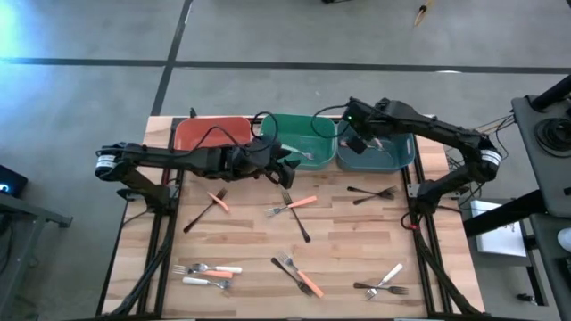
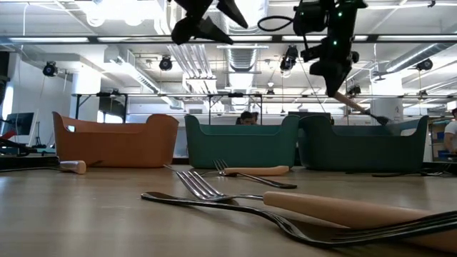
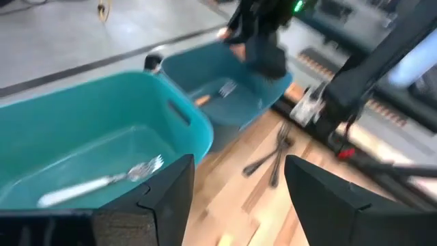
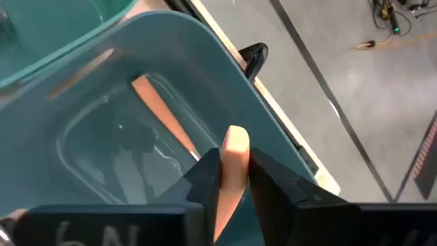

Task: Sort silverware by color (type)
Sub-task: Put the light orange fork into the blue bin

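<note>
Releasing cleanly is the point here: the right end effector hangs over the dark teal plastic bin, its fingers narrowly pinching an orange-handled metal fork. Another orange-handled fork already lies inside. Part the fingers fully, then lift straight up. The left end effector, spread wide and empty, waits by the green plastic bin.

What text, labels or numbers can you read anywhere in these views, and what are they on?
None can be read in full.
Right wrist view: pale raised marks on the right gripper body, cut off at the picture's edge, not readable.
Red-orange bin, green bin, teal bin: no labels visible.
Forks on the table: no markings visible.
Room behind, low view: no legible signs.
</note>
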Action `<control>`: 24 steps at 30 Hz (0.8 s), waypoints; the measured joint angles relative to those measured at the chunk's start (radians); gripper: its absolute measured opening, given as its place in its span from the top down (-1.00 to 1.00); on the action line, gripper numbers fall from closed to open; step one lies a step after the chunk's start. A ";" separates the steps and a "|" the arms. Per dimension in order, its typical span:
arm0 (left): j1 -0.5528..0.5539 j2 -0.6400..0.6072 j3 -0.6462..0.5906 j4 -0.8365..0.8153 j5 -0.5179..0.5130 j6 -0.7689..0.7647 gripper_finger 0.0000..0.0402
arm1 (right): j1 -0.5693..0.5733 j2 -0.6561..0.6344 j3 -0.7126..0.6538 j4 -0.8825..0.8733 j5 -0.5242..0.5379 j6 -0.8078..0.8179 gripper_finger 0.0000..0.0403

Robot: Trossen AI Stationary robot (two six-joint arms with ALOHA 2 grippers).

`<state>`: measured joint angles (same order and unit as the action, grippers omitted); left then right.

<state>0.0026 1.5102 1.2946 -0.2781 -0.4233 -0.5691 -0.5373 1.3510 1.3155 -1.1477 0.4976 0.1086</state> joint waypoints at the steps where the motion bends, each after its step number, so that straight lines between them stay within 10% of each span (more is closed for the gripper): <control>1: 0.000 -0.002 0.000 -0.017 0.011 -0.001 -0.06 | 0.000 -0.005 0.000 0.001 0.001 0.008 0.54; 16: -0.044 0.006 0.000 -0.865 0.206 -0.098 -0.06 | 0.003 -0.199 0.052 0.008 -0.138 0.108 0.18; 24: -0.123 0.023 -0.019 -1.022 0.279 0.380 -0.06 | 0.017 -0.263 0.052 0.012 -0.192 0.075 0.26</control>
<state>-0.1201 1.5330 1.2754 -1.3000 -0.1441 -0.1888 -0.5205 1.0878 1.3678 -1.1358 0.3058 0.1837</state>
